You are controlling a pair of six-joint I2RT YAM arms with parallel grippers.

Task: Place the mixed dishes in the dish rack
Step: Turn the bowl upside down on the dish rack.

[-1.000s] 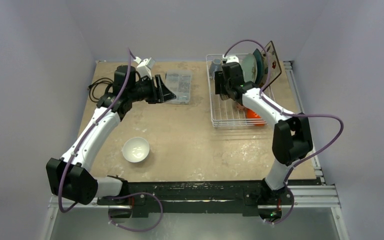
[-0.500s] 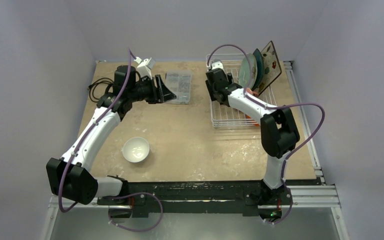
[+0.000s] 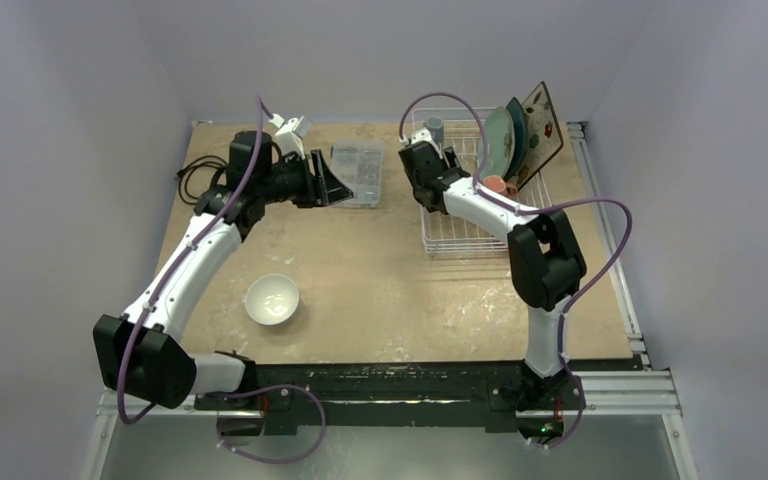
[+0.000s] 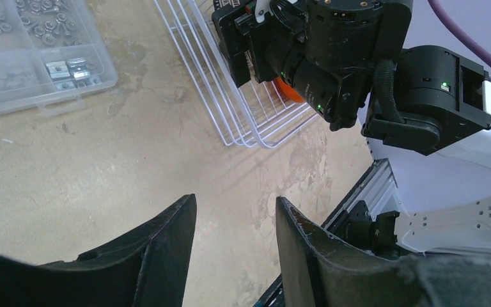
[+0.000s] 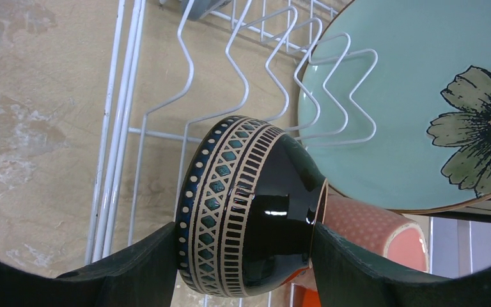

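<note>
— What are the right fingers (image 5: 134, 272) doing?
— They are clasping a dark patterned bowl (image 5: 249, 204) at mid-frame, just inside the left rail of the dish rack (image 3: 460, 235). A pale green plate (image 5: 390, 96) is standing at upper right, with a pink mug (image 5: 371, 230) lying below it.
— And the left fingers (image 4: 160, 249)?
— Hanging half-spread and empty over the desk (image 3: 380, 290). A white bowl (image 3: 272, 299) is sitting at lower left.

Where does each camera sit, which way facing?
Top external: overhead at the near edge, looking down at the table; both arms show.
Left wrist: faces across to the dish rack and right arm; left hand shows.
Right wrist: looks down into the rack at the dark bowl in the right hand.
Shared: top, left wrist both see the clear box.
</note>
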